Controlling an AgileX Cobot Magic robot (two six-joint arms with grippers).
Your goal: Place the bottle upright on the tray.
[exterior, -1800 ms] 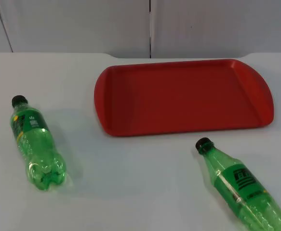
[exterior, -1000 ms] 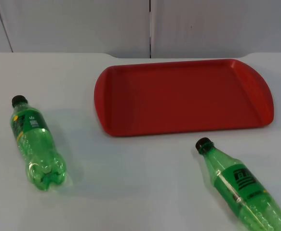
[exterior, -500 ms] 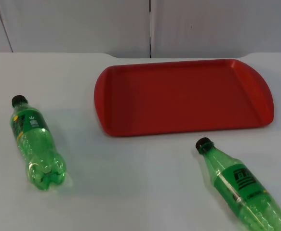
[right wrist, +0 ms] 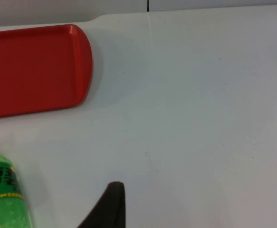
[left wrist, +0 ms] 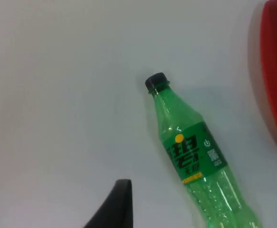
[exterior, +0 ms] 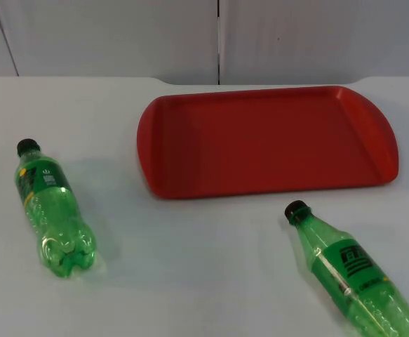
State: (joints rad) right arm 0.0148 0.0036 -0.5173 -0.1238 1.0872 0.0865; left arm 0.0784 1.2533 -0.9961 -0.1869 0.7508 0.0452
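We see a red tray (exterior: 267, 140) lying flat on the white counter (exterior: 204, 281), close to the grey partition wall (exterior: 120, 35). Two green soda bottles lie on their sides on the counter, both off the tray. The left bottle (exterior: 50, 207) lies well apart from the tray's left end, its black cap (exterior: 27, 147) pointing toward the wall. The right bottle (exterior: 351, 277) lies near the tray's front edge without touching it, its black cap (exterior: 296, 211) pointing at the tray.

In the left wrist view we see the left end effector (left wrist: 117, 204) hanging over the counter beside the left bottle, away from the tray. In the right wrist view the right end effector (right wrist: 109, 204) hangs over bare counter near the right bottle. One fingertip of each shows, so we cannot tell whether either is spread or pressed together.
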